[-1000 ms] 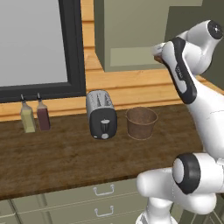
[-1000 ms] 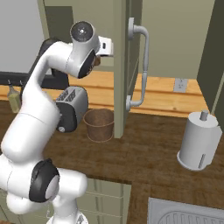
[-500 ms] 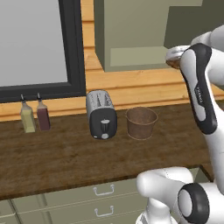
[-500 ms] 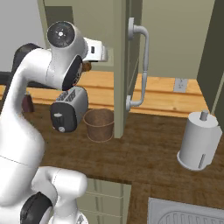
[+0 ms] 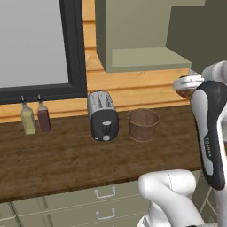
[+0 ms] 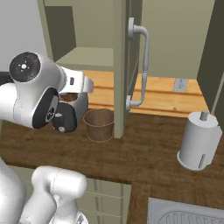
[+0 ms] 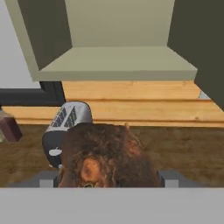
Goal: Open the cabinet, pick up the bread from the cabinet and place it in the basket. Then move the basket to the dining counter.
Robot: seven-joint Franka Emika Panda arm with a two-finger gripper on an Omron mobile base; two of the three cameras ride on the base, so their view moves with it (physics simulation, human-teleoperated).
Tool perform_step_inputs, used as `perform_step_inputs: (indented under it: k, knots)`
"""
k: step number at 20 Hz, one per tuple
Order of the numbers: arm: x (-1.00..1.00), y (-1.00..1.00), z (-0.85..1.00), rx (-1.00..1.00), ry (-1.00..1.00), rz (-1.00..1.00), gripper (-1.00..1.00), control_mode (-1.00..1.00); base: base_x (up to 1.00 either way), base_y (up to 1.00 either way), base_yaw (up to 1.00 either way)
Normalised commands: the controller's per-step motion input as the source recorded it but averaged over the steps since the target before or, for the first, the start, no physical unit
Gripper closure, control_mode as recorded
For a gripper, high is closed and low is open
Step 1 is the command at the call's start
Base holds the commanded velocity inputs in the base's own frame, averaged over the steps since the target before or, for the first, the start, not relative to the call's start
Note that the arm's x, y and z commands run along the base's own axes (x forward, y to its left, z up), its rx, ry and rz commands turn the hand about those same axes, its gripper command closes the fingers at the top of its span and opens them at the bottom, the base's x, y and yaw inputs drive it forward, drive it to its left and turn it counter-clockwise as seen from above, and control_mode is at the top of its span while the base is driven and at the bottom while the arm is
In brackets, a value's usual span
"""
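My tool grips bread, low centre of hand view. Basket on bench, mid-frame right of toaster. Cabinet door open.

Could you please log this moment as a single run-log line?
cabinet: open, shelf bare | claw: shut on bread, clear of the shelf | basket: on counter beside toaster, empty | next: lower bread into basket
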Motion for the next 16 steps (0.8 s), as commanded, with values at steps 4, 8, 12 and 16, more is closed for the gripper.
perform_step_inputs:
  k: [4,8,12,16]
  knots:
    - [-0.30,0.30,-1.00,-0.01,0.10,-0.07,1.00,-1.00,0.00,0.00,0.00]
    - [0.05,0.11,-0.91,-0.04,0.12,-0.06,1.00,-1.00,0.00,0.00,0.00]
    - [0.21,0.01,-0.75,-0.05,0.09,-0.06,1.00,-1.00,0.00,0.00,0.00]
    - [0.84,-0.14,-0.35,-0.03,0.07,-0.08,1.00,-1.00,0.00,0.00,0.00]
